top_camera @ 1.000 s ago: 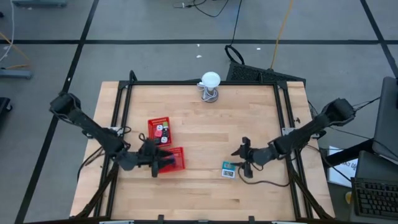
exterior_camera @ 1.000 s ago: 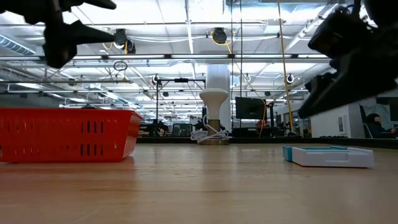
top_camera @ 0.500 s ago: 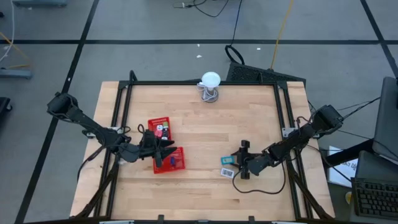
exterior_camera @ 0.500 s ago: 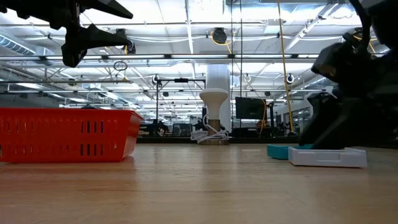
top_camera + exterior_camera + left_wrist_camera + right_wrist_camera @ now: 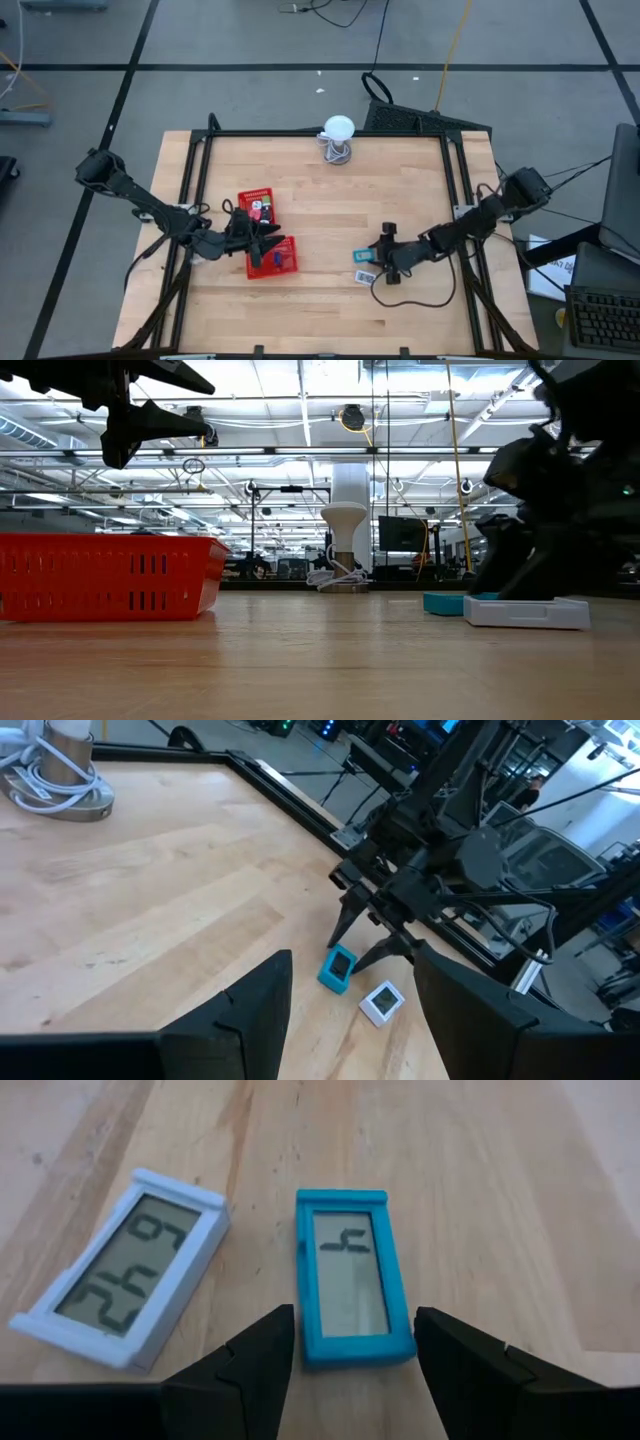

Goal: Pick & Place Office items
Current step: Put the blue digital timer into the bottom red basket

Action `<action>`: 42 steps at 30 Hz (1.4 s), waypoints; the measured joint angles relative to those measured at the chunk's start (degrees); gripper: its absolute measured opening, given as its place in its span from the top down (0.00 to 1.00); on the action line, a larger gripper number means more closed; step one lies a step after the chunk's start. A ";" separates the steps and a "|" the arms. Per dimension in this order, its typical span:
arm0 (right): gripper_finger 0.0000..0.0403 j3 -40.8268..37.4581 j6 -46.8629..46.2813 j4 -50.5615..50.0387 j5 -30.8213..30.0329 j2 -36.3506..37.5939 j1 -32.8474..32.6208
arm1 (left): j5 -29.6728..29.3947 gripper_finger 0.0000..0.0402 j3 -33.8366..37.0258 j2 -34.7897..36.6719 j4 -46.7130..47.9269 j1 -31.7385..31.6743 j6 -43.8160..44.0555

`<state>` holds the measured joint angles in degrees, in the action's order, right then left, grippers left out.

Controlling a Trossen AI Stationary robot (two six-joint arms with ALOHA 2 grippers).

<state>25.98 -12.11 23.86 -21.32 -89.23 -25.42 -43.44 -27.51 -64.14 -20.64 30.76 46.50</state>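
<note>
At four o'clock on the table (image 5: 330,200), our right gripper (image 5: 350,1345) holds its jaws apart around the blue clock (image 5: 347,1285); our left gripper (image 5: 268,240), jaws apart, hangs over the red trays (image 5: 262,232).

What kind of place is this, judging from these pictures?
Probably a robotics lab or workshop hall: a framed wooden table on a grey floor, ceiling lamps on an open ceiling, and monitors behind the table.

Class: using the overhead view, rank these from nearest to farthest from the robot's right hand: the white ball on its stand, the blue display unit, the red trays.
Measured from the right hand:
1. Blue display unit, right beside the hand, toward the table's middle.
2. Red trays, across the table by the left hand.
3. White ball, at the far edge.
</note>
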 joint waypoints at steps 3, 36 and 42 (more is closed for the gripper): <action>0.51 0.00 0.29 0.29 4.31 0.04 2.72 | 0.00 0.47 0.00 0.00 -0.01 0.00 0.07; 0.64 7.51 23.18 2.80 -1.33 -0.11 4.43 | -0.02 0.47 0.00 -0.02 -0.10 -2.00 0.13; 0.64 10.50 30.91 2.90 -8.96 -0.09 3.97 | 4.72 0.47 0.00 -1.66 -1.58 -3.70 3.58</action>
<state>36.48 18.81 26.76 -30.28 -89.32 -21.45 -38.72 -27.50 -65.80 -22.22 27.06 50.08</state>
